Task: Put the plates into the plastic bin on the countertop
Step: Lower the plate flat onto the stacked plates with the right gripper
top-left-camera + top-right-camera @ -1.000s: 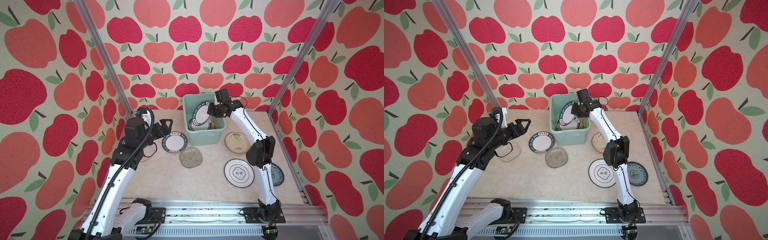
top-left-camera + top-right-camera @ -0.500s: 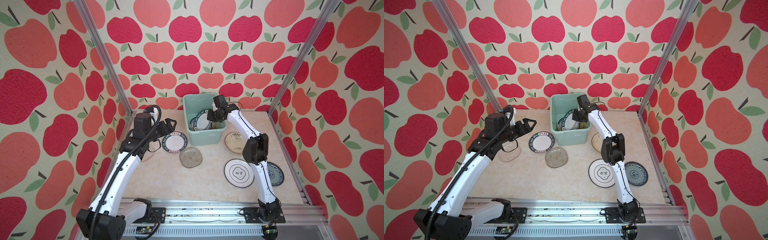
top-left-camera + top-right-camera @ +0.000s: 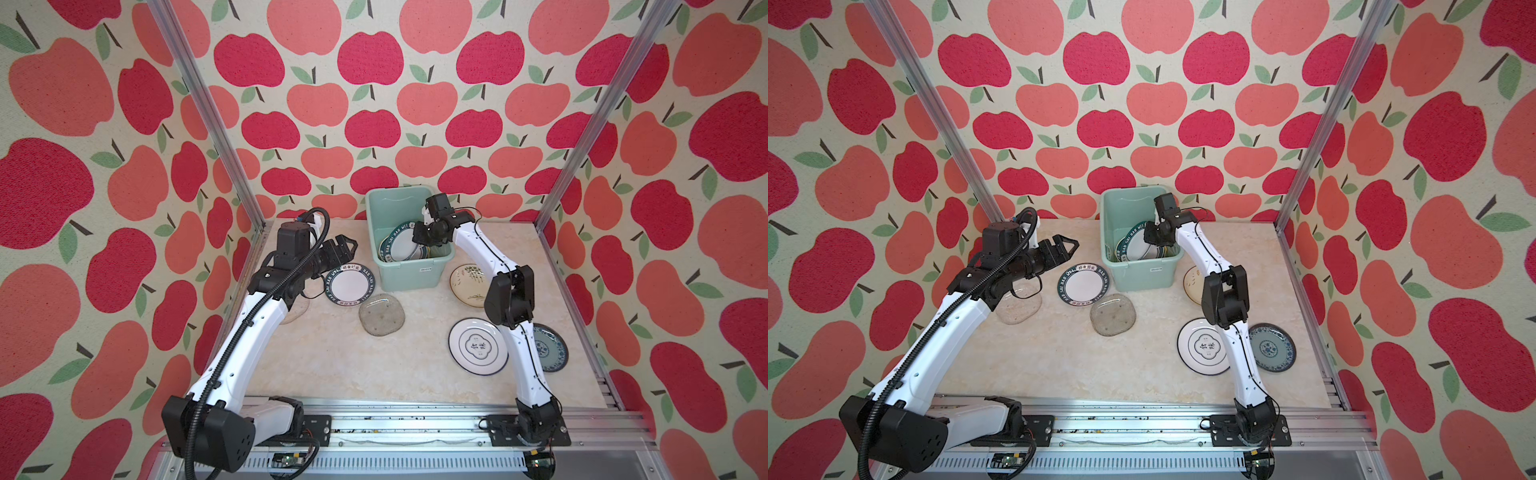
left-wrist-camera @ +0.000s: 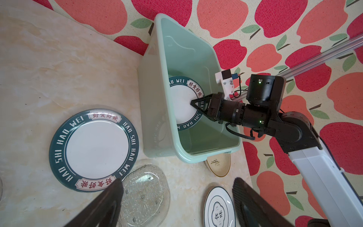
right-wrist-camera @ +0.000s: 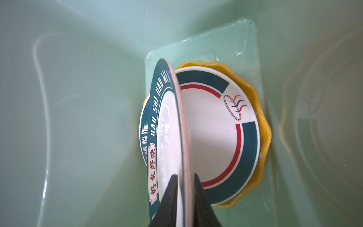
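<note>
Plates in the plastic bin: three, yellow plate clear only from right wrist; right gripper apparently pinches tilted plate; left gripper gapes wide; six more on countertop.

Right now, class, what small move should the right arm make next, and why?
Probably open the right end effector and let go. It pinches the rim of the green-rimmed plate, which stands tilted low inside the bin, just over the flat plates on its floor, so a release should drop it onto them.
</note>
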`<state>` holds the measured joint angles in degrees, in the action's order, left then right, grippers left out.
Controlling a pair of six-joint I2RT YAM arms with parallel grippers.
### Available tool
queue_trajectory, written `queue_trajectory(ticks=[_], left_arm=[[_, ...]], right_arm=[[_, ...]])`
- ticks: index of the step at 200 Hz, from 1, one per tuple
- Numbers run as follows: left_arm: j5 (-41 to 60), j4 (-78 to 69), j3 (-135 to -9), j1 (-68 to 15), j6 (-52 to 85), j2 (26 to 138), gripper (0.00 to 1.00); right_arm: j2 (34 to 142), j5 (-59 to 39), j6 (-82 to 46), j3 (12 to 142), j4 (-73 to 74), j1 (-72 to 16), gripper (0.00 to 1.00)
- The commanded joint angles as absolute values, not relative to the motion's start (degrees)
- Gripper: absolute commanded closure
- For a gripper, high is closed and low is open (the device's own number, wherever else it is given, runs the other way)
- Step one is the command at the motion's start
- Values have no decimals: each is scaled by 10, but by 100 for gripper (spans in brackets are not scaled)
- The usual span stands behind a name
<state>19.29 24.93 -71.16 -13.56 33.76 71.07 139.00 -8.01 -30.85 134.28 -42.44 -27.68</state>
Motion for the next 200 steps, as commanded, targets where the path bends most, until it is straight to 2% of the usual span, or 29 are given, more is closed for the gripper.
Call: queue_trajectory(ticks=[1, 66, 82, 129, 200], left_arm=[[189, 250, -736, -139, 344, 719, 11], [191, 247, -732, -141, 347, 724, 11], [191, 244, -729, -141, 350, 724, 11], [190, 237, -721, -140, 357, 728, 11], [190, 231, -711, -136, 359, 730, 11]], right_arm=[[1388, -59, -304, 1323, -423, -265, 75], [1386, 3, -303, 1313, -454, -273, 63], [1384, 16, -302, 1309, -458, -276, 56], [1389, 40, -288, 1313, -462, -287, 44], [1403, 85, -245, 1351, -487, -306, 33]])
